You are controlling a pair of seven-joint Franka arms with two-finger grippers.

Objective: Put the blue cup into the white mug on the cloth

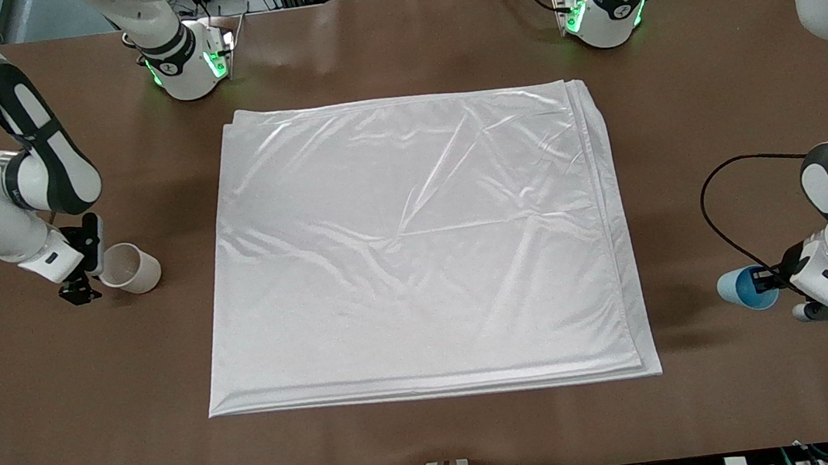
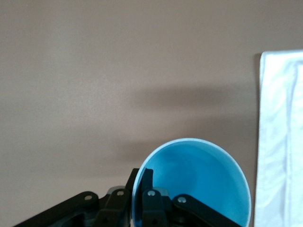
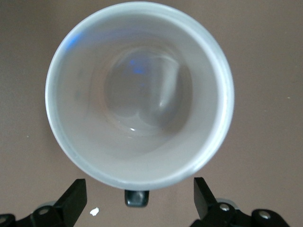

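The blue cup [image 1: 744,288] is held upright over the bare table at the left arm's end, beside the cloth [image 1: 415,240]. My left gripper [image 1: 770,279] is shut on the cup's rim. In the left wrist view one finger [image 2: 147,189] is inside the cup [image 2: 199,184] and the other is outside it. The white mug [image 1: 129,267] is on the bare table at the right arm's end, off the cloth. My right gripper [image 1: 85,266] is open right beside the mug. In the right wrist view the fingers [image 3: 75,198] straddle the mug's black handle [image 3: 137,197] without touching the mug [image 3: 139,94].
The cloth lies flat across the middle of the brown table [image 1: 437,433], and its edge shows in the left wrist view [image 2: 279,142]. A black cable [image 1: 717,221] loops over the table near the left arm. A small white speck [image 3: 94,211] lies by the mug.
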